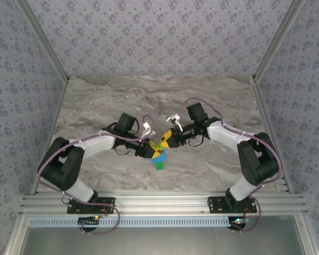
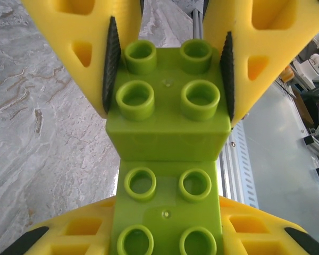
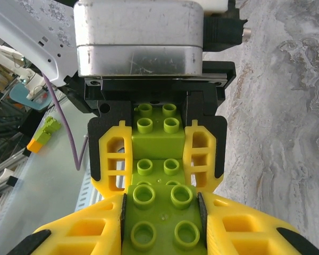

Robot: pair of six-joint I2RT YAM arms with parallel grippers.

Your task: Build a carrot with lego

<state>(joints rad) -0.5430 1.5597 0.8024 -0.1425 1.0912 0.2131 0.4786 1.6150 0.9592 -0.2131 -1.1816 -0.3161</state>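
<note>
Lime-green brick stack (image 1: 158, 156) | left claw (image 2: 169, 79) clamps it | right claw (image 3: 160, 212) clamps it

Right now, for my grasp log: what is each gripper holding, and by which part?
Left gripper clamps a lime brick by its two side walls; right gripper clamps the second lime brick, next to it, the same way.

Grey marbled table (image 1: 122, 95), floral-patterned walls (image 1: 159, 37)

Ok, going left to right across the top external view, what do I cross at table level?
Left arm's black elbow housing → left gripper with yellow fingers → small multicoloured toy-brick figure → right gripper with yellow fingers → right arm's black elbow housing.
</note>
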